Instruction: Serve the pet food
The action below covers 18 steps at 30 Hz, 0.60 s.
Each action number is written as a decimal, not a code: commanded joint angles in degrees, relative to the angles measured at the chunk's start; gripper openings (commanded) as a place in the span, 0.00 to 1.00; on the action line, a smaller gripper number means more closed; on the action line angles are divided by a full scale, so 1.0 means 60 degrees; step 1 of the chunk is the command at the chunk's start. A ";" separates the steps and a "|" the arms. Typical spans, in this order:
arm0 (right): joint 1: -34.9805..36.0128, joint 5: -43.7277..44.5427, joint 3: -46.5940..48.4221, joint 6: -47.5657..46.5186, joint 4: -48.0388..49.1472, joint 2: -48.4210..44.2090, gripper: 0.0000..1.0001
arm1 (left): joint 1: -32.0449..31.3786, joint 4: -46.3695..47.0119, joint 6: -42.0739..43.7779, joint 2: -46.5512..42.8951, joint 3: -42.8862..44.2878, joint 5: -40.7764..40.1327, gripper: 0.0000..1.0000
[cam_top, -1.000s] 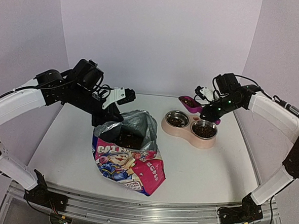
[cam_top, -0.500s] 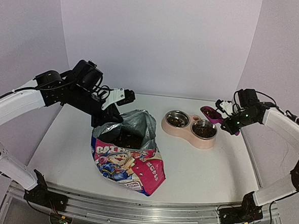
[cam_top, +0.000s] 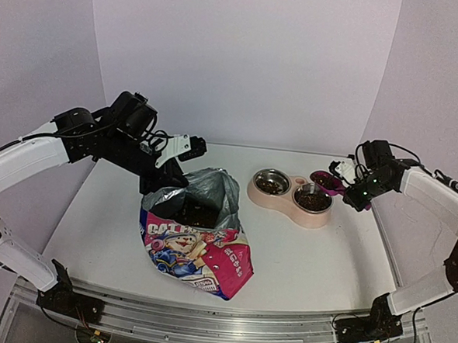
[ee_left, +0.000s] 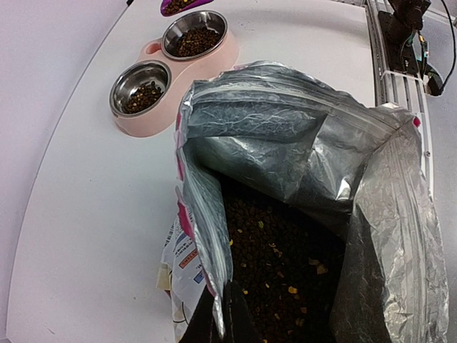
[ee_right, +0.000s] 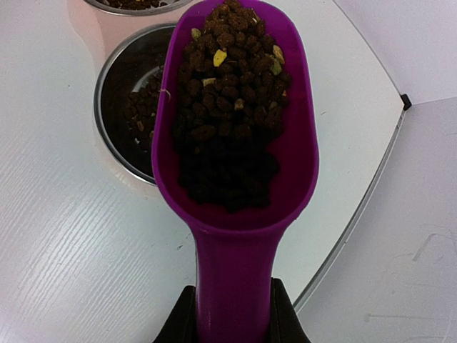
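A: How far along?
B: Both bowls [cam_top: 270, 182] of the feeder [cam_top: 288, 204] hold some pet food [ee_right: 228, 107]. More sits heaped in the scoop [cam_top: 324, 181], whose handle is clamped in the right gripper [ee_right: 232, 318], by the bowl nearest the table's [cam_top: 309, 262] right edge.
A: What's left?
B: Tipping it in, probably; bowl depth is hard to judge. The left gripper [ee_left: 221, 321] pinches the pouch [cam_top: 197, 243] rim mid-table. There's little room rightward, but open surface along the near edge.

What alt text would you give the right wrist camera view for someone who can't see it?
A magenta scoop heaped with dark brown kibble, its handle gripped by the right gripper at the bottom edge. Behind it, on the white table, a steel bowl in a pink feeder holds some kibble.
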 commanded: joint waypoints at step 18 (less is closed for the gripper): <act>0.0902 0.3235 0.0145 -0.1908 0.0237 0.0839 0.00 | 0.0119 -0.0025 0.0179 0.0034 0.0262 0.0217 0.00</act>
